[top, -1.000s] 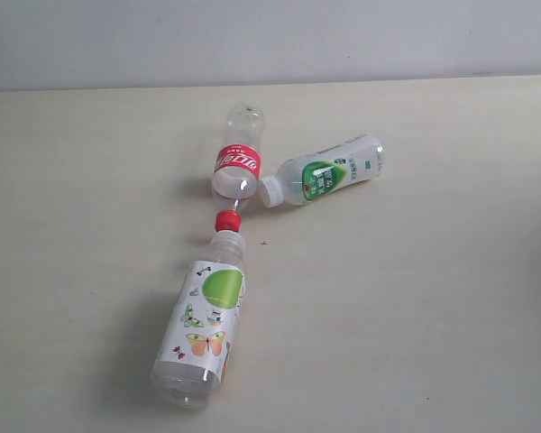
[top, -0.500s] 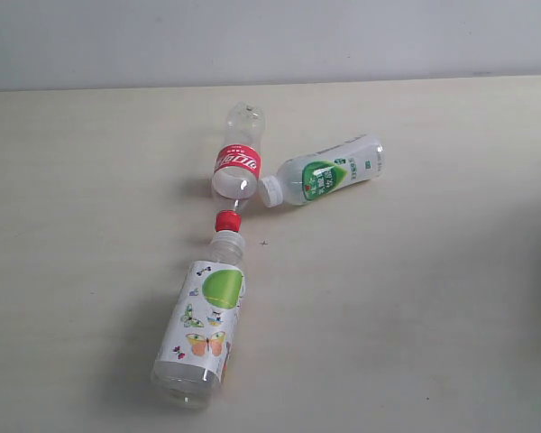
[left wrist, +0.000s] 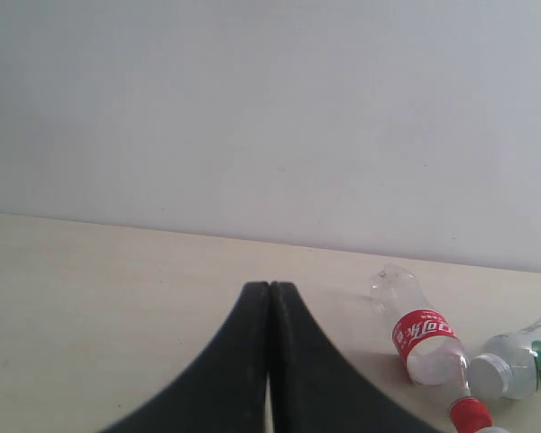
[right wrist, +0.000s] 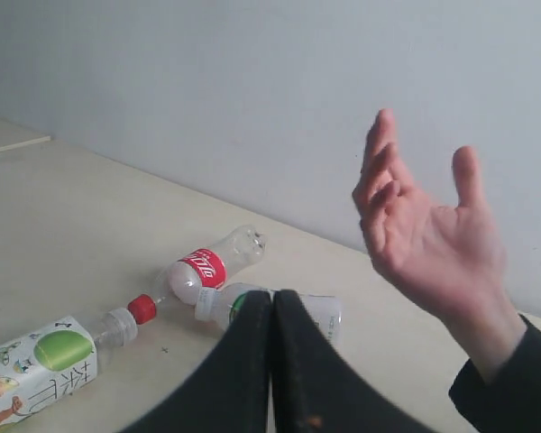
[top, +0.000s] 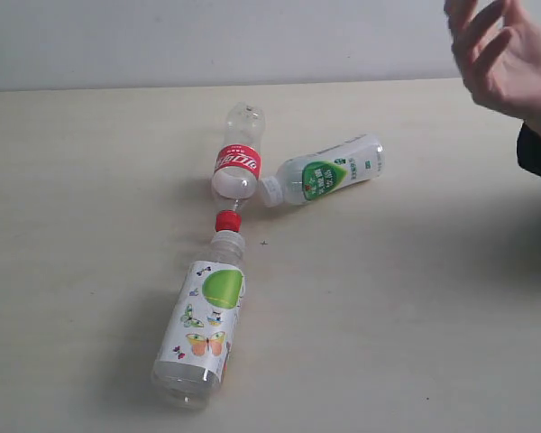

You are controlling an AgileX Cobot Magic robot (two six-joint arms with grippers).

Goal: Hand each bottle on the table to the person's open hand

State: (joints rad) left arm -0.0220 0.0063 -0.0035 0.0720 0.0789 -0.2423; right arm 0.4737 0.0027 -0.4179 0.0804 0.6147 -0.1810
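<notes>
Both grippers are pinched shut with nothing in them: right gripper (right wrist: 272, 298), left gripper (left wrist: 270, 287).

Nearest to the right gripper is the butterfly bottle. The green-label bottle lies on its side on the table (top: 388, 316), ahead but well beyond and far below the fingertips, and is partly hidden by them. Its long axis runs across the gripper's heading, with the cap touching or nearly touching the red-label bottle (right wrist: 203, 268) just beyond. The butterfly bottle (right wrist: 45, 356) lies nearer, on the left arm's side.

From the left gripper, the red-label bottle sits ahead and towards the right arm's side.

My read is that the right arm is nearer both the green-label bottle and the receiver. The jaws look set to close along that bottle's axis, so the wrist probably needs to roll.

New since half a second ago: the person's hand (top: 509, 59) has come in, raised and open, beyond the bottles on the right arm's side. The bottles haven't moved.
</notes>
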